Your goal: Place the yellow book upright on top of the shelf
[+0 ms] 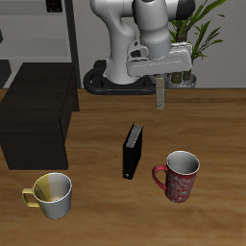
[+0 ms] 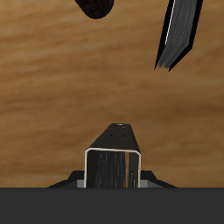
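Observation:
The yellow book (image 1: 159,96) hangs upright from my gripper (image 1: 159,83), well above the table and near the robot's base. My gripper is shut on it. In the wrist view the book (image 2: 114,164) shows end-on, with a pale rim around a dark face. The fingers are mostly hidden beside it. The shelf (image 1: 38,120) is a large low black box standing on the table off to one side of the gripper. Its flat top is bare.
A black book (image 1: 133,151) stands upright mid-table, below and in front of the gripper; it also shows in the wrist view (image 2: 179,35). A red mug (image 1: 179,177) and a yellow-and-white mug (image 1: 52,194) stand near the front edge. A potted plant (image 1: 197,38) stands at the back.

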